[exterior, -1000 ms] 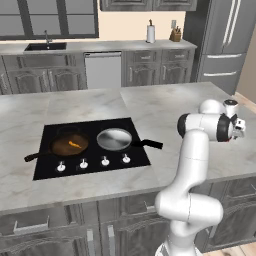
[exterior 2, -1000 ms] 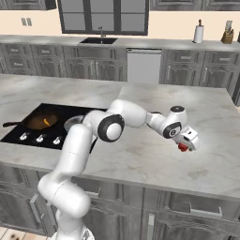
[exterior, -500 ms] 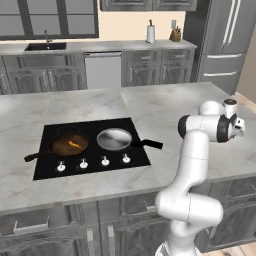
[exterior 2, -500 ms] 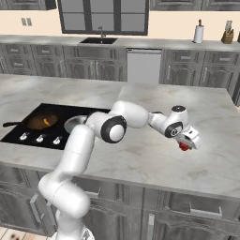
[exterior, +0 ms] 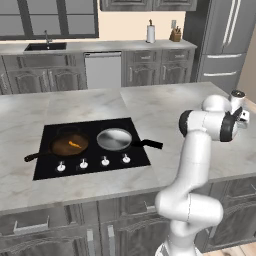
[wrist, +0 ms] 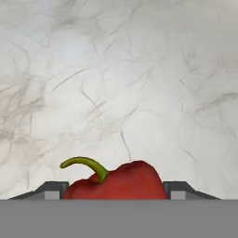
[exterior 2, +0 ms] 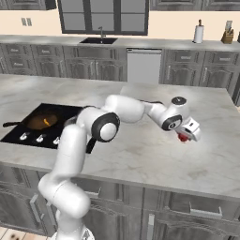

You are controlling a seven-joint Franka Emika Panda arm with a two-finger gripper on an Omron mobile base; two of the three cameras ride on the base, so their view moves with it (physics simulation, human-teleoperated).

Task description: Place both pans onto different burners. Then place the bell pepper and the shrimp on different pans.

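My gripper (wrist: 116,191) is shut on the red bell pepper (wrist: 116,182), whose green stem curls to the left, with a fingertip (wrist: 179,190) against each side. From the right base camera, the gripper (exterior 2: 185,136) holds the bell pepper (exterior 2: 182,138) low over the marble island, far right of the cooktop. The dark skillet (exterior: 69,145) sits on a left burner with the orange shrimp (exterior: 74,144) inside. The steel pan (exterior: 114,139) sits on the burner beside it, black handle pointing right. The skillet (exterior 2: 41,122) and shrimp (exterior 2: 46,121) also show from the right.
The black cooktop (exterior: 45,170) has white knobs (exterior: 105,161) along its front. Pale marble counter (wrist: 121,69) stretches under the hand. A sink (exterior 2: 99,41), paper towel roll (exterior: 150,33) and knife block (exterior: 175,35) stand on the back counter. A fridge (exterior: 225,45) is at right.
The jaws have closed in on the bell pepper. The hand and pepper have edged slightly up in the right base view. Pans and shrimp have not moved.
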